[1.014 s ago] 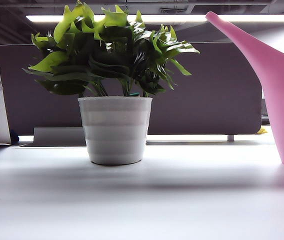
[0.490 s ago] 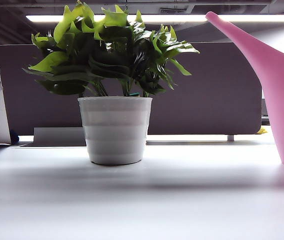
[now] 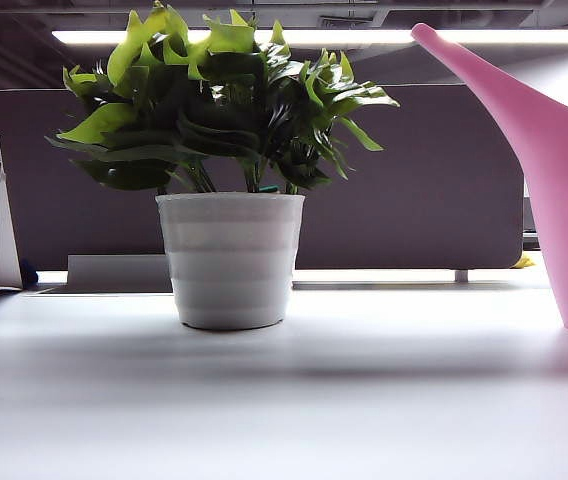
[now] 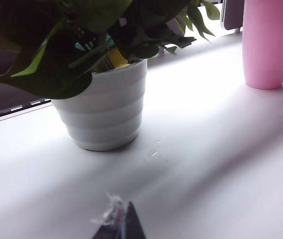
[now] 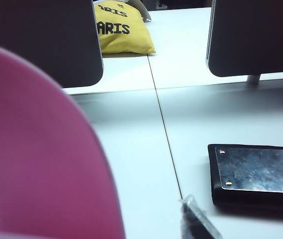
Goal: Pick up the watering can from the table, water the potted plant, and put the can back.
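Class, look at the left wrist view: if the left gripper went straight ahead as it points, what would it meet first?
Most likely the potted plant's white pot, though depth is unclear; only one of the left gripper's fingers shows.

This looks like an open-plan office. Dark grey fabric partition panels [image 3: 414, 180] stand along the far edge of the broad white desk tops [image 3: 284, 400], which meet at a thin seam [image 5: 164, 134]. Long fluorescent ceiling lights [image 3: 444, 37] run overhead. A yellow printed cushion [image 5: 119, 32] lies on a desk beyond the panels.
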Robot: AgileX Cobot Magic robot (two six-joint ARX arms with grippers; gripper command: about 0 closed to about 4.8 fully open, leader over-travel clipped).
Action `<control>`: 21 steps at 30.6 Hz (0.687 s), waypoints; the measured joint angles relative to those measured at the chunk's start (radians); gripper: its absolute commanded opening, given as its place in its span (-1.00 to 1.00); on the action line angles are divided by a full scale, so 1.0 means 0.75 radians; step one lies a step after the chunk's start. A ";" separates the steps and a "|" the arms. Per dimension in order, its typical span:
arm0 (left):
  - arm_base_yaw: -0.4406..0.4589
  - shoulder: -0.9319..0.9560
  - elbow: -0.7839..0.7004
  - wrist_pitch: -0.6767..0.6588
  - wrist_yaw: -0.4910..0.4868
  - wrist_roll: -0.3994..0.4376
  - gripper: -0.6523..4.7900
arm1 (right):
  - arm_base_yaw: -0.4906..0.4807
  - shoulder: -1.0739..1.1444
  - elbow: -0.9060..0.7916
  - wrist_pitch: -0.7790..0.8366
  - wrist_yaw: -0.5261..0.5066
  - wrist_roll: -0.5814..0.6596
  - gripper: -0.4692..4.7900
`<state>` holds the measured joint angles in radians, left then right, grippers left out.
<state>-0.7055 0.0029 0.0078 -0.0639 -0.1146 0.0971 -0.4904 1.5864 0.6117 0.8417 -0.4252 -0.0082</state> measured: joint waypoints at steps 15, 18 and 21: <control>0.000 0.000 0.000 0.000 0.000 0.000 -0.78 | 0.005 0.001 0.003 -0.017 -0.048 -0.005 -0.85; 0.000 0.000 0.000 0.000 0.000 0.000 -0.78 | 0.004 -0.004 0.002 -0.021 -0.057 0.006 -0.85; 0.001 0.000 0.000 0.000 0.000 0.000 -0.78 | 0.004 -0.037 -0.003 -0.055 -0.054 0.009 -0.85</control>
<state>-0.7048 0.0029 0.0078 -0.0639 -0.1146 0.0971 -0.4877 1.5589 0.6094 0.8001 -0.4660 -0.0013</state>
